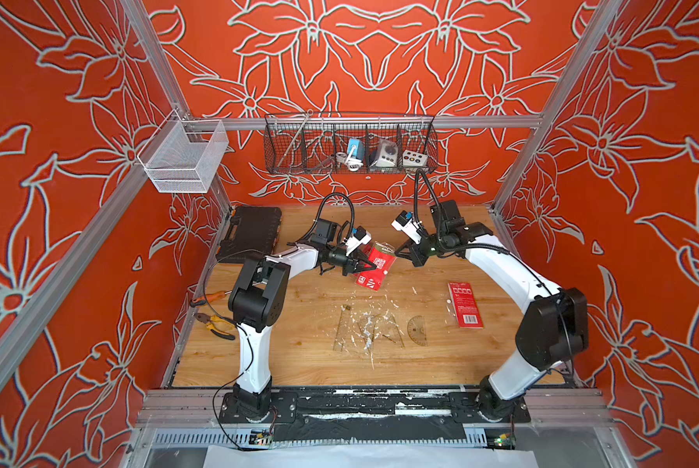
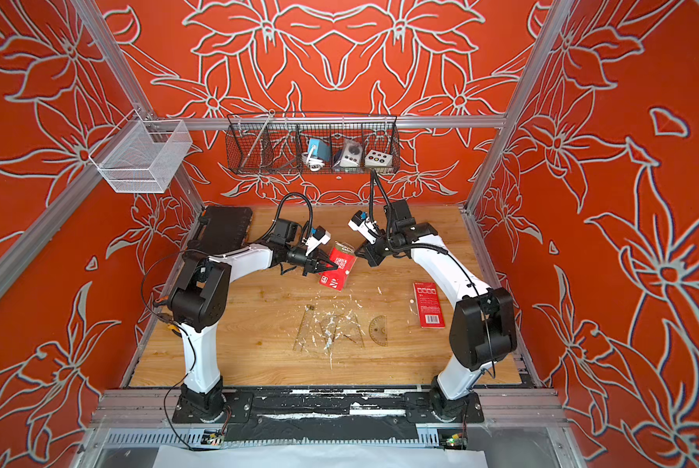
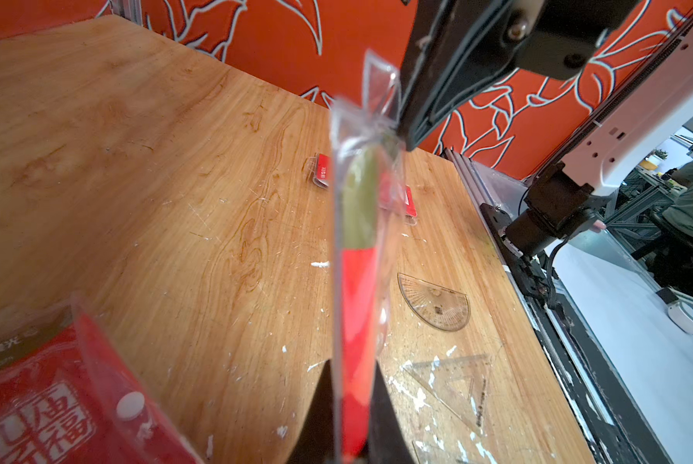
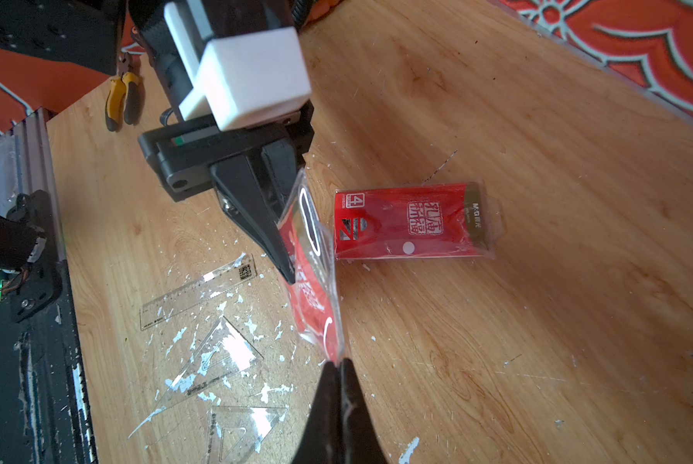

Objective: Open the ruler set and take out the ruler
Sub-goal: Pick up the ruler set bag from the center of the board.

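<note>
Ruler set (image 1: 383, 256), a red card in a clear sleeve, held on edge above the middle of the table (image 1: 299, 356), toward the back, and stretched between the two arms.

Far left, by the wall: black tool case (image 1: 250, 233) at the back, with a screwdriver (image 1: 212, 298) and yellow-handled pliers (image 1: 218, 324) nearer the front, all well apart from the work.

Left of centre: left gripper (image 1: 371, 266), its fingers clamped on the sleeve's red part; the left wrist view shows the pack edge-on between them (image 3: 357, 289).

Centre: a second pack (image 4: 413, 225) lies flat on the wood just under and behind the held one, its end marked "4" showing in both top views (image 1: 366, 281).

In front of it, on a patch of white flecks, lie a clear straight ruler (image 1: 343, 328), two clear triangles (image 1: 384, 332) and a protractor (image 1: 417, 330), side by side.

Right of centre: right gripper (image 1: 398, 250), fingers pressed together on the sleeve's clear end; the right wrist view shows the pinch (image 4: 339, 369).

Right: a third pack (image 1: 465, 304) lies barcode side up beside the right arm, apart from the rest.

Above, on the frame: a white mesh basket (image 1: 181, 158) at left and a black wire basket (image 1: 299, 142) on the back rail.
</note>
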`<state>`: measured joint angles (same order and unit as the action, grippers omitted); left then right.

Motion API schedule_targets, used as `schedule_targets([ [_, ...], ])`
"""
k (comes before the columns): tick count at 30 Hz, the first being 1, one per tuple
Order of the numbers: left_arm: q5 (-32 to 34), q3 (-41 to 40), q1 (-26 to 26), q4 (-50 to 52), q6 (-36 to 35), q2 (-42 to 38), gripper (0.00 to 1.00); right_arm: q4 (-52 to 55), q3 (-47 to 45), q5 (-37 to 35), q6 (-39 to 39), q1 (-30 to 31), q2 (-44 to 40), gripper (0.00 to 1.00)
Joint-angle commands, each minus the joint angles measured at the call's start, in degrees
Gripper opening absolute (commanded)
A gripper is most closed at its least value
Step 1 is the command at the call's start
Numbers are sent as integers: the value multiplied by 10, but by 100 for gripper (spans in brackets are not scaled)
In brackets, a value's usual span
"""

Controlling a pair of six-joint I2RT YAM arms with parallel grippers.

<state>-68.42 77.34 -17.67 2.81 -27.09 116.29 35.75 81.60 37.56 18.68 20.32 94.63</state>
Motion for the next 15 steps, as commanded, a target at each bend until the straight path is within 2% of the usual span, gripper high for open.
schedule_targets([
  [1,0,-25,2,-49,28,-21,0,-3,14,1,-5,5,-16,0],
  [3,2,-48,7,-105,71,-36,0,-10,11,-16,-15,5,-20,0],
  [4,5,-59,9,-134,95,-43,0,-15,8,-24,-20,5,-23,4],
  [6,18,-87,15,-206,152,-61,0,-22,3,-38,-30,5,-29,21],
  [8,44,-109,19,-260,200,-78,0,-30,-3,-46,-42,5,-35,33],
  [15,169,-149,20,-345,365,-132,0,-109,-60,-72,-131,6,-72,61],
])
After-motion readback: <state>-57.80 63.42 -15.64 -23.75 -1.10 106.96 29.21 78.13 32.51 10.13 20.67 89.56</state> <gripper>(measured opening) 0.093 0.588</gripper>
